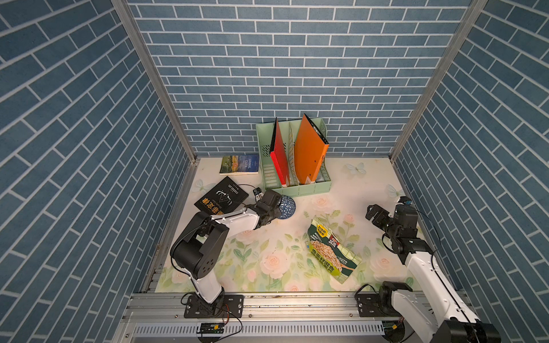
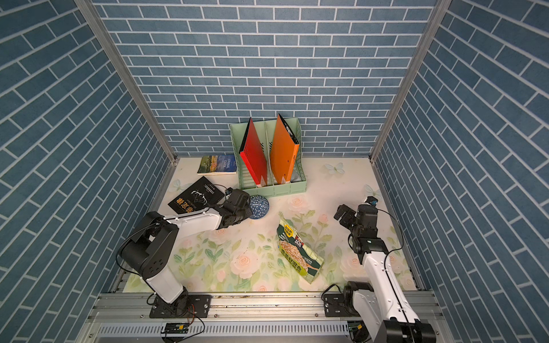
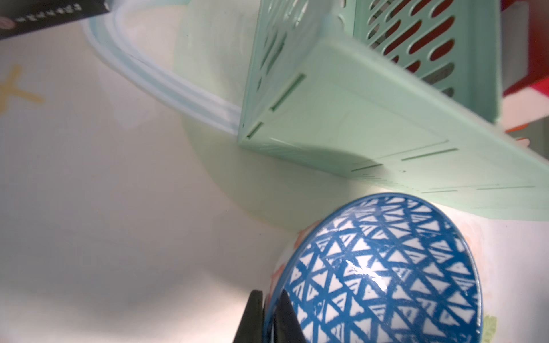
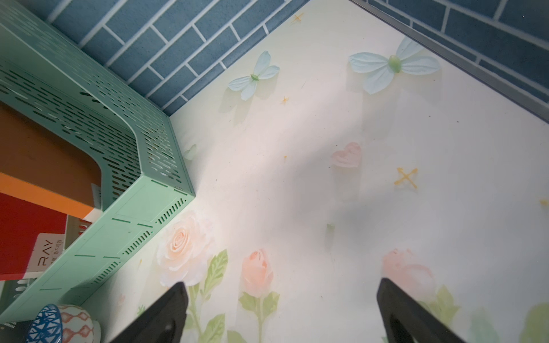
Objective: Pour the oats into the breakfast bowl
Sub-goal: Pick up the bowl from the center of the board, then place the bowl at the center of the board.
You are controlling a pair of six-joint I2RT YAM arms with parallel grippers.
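Breakfast bowl sitting closest to camera, blue-and-white triangle inside facing lens, glare streak showing on glaze. Two black fingers standing close together, pinching bowl's blue rim between them. Mint-green file rack standing just beyond bowl; whether they are touching, cannot tell. Red folder showing through rack's slotted wall. Corner of black book lying well apart from bowl, white lettering too blurred for reading. Pale bench carrying everything, yellow cross print showing on it.
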